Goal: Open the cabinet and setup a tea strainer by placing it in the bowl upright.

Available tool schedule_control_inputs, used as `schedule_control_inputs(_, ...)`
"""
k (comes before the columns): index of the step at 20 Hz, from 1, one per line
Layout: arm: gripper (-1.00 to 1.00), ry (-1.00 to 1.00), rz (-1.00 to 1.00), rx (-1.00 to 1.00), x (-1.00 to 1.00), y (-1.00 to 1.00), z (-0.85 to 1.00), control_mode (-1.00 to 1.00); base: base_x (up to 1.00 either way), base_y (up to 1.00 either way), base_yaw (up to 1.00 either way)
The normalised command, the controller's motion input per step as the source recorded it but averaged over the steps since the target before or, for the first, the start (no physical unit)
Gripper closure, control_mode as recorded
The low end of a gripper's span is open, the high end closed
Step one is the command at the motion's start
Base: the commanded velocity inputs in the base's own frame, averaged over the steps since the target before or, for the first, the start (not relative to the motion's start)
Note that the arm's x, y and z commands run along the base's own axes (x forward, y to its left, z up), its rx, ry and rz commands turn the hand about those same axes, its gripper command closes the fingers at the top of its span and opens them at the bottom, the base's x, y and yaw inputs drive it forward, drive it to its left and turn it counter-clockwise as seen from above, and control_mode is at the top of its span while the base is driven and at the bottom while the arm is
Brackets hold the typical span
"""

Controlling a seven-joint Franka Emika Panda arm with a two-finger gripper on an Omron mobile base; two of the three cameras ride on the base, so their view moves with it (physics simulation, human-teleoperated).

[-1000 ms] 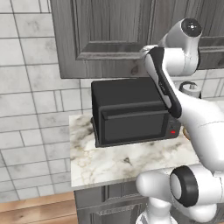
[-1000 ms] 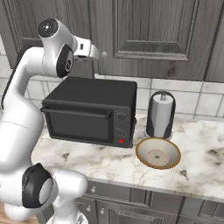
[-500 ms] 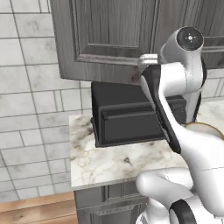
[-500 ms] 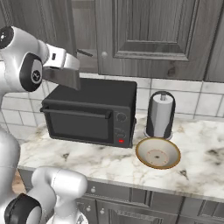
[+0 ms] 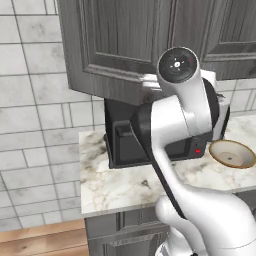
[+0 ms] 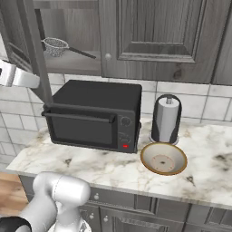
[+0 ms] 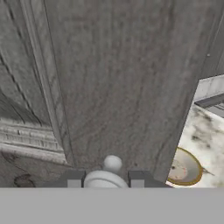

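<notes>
1. Left base view: the white arm (image 5: 185,125) stands in front of the toaster oven (image 5: 125,145). The cabinet (image 5: 120,45) door has swung out further than half a second ago. The bowl (image 5: 232,153) sits on the bench (image 5: 120,185), right of the oven.
2. Right base view: the door stands open; the tea strainer (image 6: 56,46) lies on the grey shelf (image 6: 77,68) inside. The towel roll (image 6: 166,118) stands just behind the bowl (image 6: 163,158).
3. Hand view: the pincer (image 7: 105,178) is closed tight on the door's round knob (image 7: 112,164).

Below the gripper, a marbled worktop (image 6: 213,174) meets a pale tiled wall (image 5: 30,100); wood floor (image 5: 40,240) further down
</notes>
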Motion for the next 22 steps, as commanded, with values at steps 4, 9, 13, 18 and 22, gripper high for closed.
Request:
schedule_control_inputs(4,1.00,0.02,-0.18,0.00,-0.43,0.35,0.00,-1.00,0.00,0.00,0.00)
schedule_control_inputs(9,-1.00,0.00,-0.06,0.00,-0.04,0.16,0.00,-1.00,0.00,0.00,0.00)
schedule_control_inputs(13,-1.00,0.00,0.00,0.00,0.00,0.09,0.00,-1.00,0.00,0.00,0.00)
schedule_control_inputs(18,-1.00,0.00,0.00,0.00,-0.39,0.03,0.02,-1.00,0.00,0.00,0.00)
schedule_control_inputs(22,-1.00,-0.02,0.02,0.13,-0.57,-0.73,0.00,-1.00,0.00,0.00,0.00)
